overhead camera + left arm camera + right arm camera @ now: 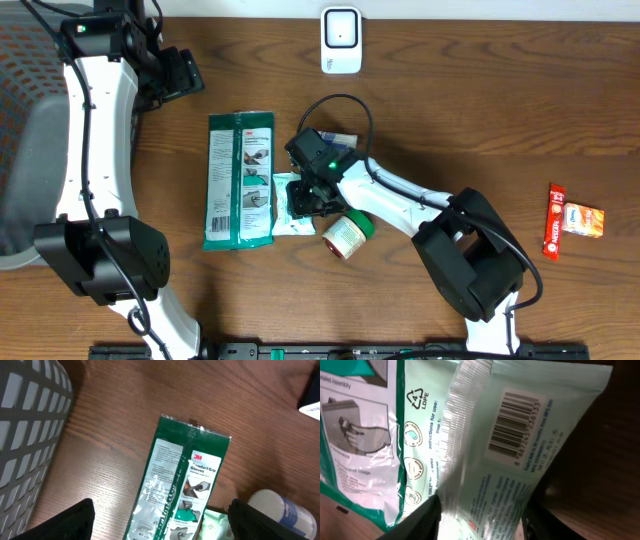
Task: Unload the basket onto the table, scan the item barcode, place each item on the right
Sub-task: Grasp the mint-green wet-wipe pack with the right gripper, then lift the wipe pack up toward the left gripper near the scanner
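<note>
Wipes pack [485, 460], beside the glove packet [240, 180]: judged light, soft, slippery film. Take by side edges, barcode [514, 422] clear. Right pincer [482, 518] straddles it; grip cannot be confirmed.

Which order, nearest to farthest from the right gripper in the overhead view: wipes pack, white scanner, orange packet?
1. wipes pack, directly under the right gripper.
2. white scanner, at the far back.
3. orange packet, far on the right.
</note>
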You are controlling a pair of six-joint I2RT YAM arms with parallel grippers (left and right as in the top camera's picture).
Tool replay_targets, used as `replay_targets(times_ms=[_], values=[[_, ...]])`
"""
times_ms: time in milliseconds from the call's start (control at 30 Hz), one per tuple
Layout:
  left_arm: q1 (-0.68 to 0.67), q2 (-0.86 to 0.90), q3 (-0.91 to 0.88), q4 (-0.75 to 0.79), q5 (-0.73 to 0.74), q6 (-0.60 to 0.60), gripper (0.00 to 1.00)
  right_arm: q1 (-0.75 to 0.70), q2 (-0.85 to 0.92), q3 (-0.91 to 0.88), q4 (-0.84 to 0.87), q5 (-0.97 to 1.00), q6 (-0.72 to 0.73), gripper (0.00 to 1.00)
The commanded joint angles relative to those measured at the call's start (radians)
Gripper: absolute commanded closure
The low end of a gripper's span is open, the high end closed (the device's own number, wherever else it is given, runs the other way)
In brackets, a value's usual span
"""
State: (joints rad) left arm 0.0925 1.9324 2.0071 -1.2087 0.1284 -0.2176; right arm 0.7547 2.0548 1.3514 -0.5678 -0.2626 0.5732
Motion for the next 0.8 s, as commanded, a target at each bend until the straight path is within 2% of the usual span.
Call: replay_targets(times_ms=[0, 133, 300, 533, 767], values=[[0.003, -0.034, -0.007, -0.005, -0.005, -0.013, 0.15, -0.002, 0.027, -0.061, 0.001, 0.006, 0.01, 0.68], [0.003, -0.034, -0.007, -0.006, -0.005, -0.013, 0.15, -0.006, 0.021, -0.06, -0.013, 0.042, 0.002, 0.98], [0.003, -0.034, -0.007, -0.006, -0.005, -0.013, 0.15, -0.033, -0.015, -0.053, -0.059, 0.052, -0.034, 0.99], [0.003, -0.034, -0.007, -0.005, -0.005, -0.013, 0.15, -0.073, -0.188, -0.052, -0.071, 0.051, -0.174, 0.99], [0.003, -0.034, -0.007, -0.006, -0.005, -0.013, 0.15, -0.074, -0.365, -0.052, -0.063, 0.052, -0.185, 0.99]])
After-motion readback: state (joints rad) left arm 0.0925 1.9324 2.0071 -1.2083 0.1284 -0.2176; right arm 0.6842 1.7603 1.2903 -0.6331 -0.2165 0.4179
